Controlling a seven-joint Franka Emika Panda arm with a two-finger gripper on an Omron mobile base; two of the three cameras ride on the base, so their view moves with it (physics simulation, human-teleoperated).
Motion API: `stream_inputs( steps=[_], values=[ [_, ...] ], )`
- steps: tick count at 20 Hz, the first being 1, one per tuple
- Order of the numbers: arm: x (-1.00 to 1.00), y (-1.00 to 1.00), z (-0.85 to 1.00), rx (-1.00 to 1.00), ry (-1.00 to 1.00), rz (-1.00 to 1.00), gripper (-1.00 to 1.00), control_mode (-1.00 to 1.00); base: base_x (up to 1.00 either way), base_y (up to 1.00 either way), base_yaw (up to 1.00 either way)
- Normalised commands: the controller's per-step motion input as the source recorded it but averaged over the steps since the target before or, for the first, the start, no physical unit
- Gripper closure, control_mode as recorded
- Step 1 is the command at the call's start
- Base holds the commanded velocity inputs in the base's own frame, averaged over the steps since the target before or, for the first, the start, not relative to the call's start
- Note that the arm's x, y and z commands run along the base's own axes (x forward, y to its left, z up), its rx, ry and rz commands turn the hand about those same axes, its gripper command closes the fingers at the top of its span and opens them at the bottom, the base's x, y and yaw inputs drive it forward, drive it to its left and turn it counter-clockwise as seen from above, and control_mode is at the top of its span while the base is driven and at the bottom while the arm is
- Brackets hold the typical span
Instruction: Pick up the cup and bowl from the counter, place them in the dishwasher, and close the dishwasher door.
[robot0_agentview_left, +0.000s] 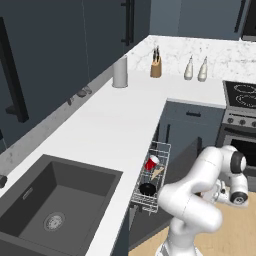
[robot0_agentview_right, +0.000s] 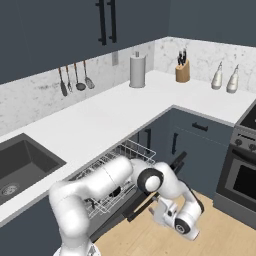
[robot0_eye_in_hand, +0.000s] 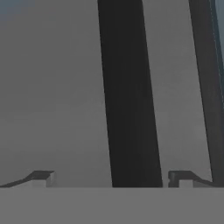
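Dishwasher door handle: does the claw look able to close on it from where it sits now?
Probably yes. In the hand view the long dark bar handle on the flat grey dishwasher door runs straight up between the open claw fingertips, with nothing between them. How near the claw is I cannot tell.

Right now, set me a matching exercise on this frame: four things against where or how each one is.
Things:
1. cup
2. bowl
3. gripper
4. paper towel roll

States:
A. upright on the counter
B. open, with a dark bar between its fingertips
C. red, in the dishwasher rack
D. black, at the rack's near end

Pairs: 1-C, 2-D, 3-B, 4-A
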Motion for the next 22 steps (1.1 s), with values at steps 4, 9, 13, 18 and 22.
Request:
stream_inputs(
  steps=[4, 9, 13, 18, 22],
  values=[
    [0.55, 0.47, 0.00, 0.14, 0.00, -0.03, -1.00, -1.00, 0.00, 0.00, 0.00],
    [0.51, 0.81, 0.25, 0.10, -0.01, -0.03, -1.00, -1.00, 0.00, 0.00, 0.00],
    [0.57, 1.00, 0.57, 0.02, -0.07, -0.05, -1.00, -1.00, 0.00, 0.00, 0.00],
    [0.66, 1.00, 0.69, 0.00, -0.07, -0.07, -1.00, -1.00, 0.00, 0.00, 0.00],
    [0.75, 1.00, 0.56, 0.00, -0.02, -0.07, -1.00, -1.00, 0.00, 0.00, 0.00]
  ],
)
